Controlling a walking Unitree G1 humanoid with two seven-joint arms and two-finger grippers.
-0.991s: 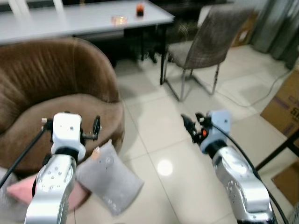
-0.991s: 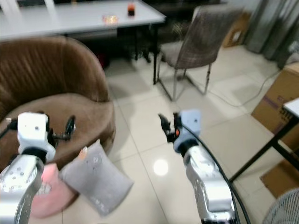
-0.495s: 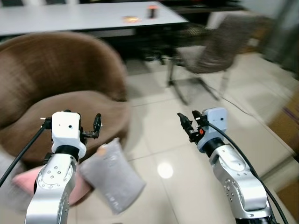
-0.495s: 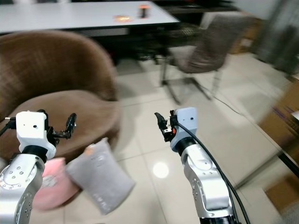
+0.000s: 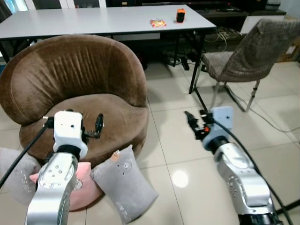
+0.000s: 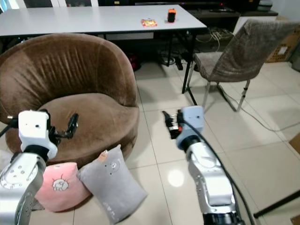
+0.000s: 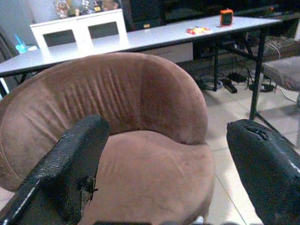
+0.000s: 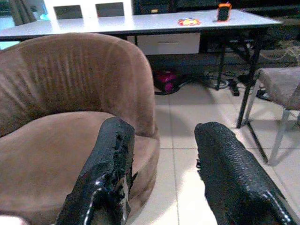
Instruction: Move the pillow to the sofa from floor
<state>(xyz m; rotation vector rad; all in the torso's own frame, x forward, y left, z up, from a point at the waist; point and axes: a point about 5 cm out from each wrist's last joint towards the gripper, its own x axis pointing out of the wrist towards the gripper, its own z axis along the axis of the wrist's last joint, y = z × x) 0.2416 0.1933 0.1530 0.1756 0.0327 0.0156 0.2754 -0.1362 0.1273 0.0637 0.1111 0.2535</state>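
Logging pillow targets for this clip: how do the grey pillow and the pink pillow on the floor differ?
The grey pillow is flat and roughly square, leaning on one edge; the pink pillow is plumper and rounder. The grey one lies between the two pincers, while the pink one sits under the left pincer. Both rest on the tiled floor against the brown sofa, and each bears a small printed face.

A home living room: round brown sofa (image 5: 75, 89), long white table (image 5: 93, 21), tiled floor (image 5: 178, 145).
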